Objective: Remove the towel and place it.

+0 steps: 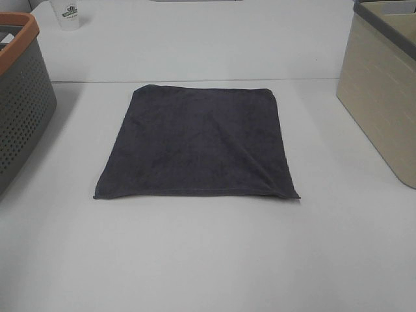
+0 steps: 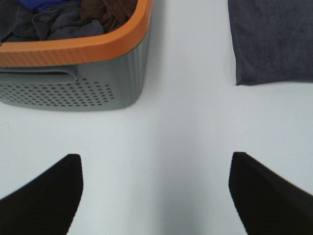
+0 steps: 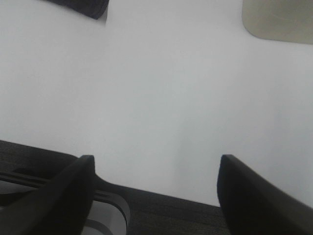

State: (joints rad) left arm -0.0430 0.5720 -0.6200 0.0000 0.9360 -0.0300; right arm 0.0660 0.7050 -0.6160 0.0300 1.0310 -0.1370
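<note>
White table, towel flat at centre, well apart from both empty, wide-spread hands.

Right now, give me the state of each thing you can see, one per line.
towel: spread flat on the table, ungripped
grey basket: upright, holds crumpled cloths
beige basket: upright, contents not visible
cup: upright, at the table's far edge
left gripper: open, empty
right gripper: open, empty

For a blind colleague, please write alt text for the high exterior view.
A dark grey towel lies flat on a white table, between a grey orange-rimmed basket and a beige basket. No gripper is visible.
</note>
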